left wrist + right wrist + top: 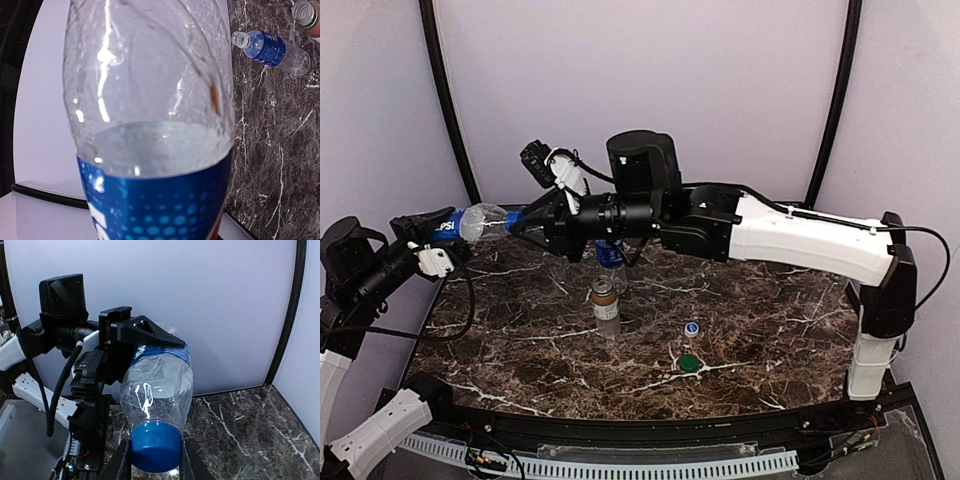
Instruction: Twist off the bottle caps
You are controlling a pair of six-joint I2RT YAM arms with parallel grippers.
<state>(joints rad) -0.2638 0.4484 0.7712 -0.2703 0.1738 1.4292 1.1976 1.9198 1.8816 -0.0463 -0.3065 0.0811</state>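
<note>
Left claw (435, 232) is clenched around the blue-labelled middle of a clear plastic bottle (480, 222), held sideways in the air over the left rear edge of the dark marbled surface (770, 330). Right claw (156, 462) pinches that bottle's round blue screw cap (156, 447) (a finger pressed on either side), which sits on the neck.

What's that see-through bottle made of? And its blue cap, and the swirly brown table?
The bottle looks like thin clear plastic, glossy: light streaks across it and its wall is dented. Its blue cap looks like solid, smooth plastic with a soft shine. The table looks like polished dark marble with white veins, though it could be a printed surface.
</note>
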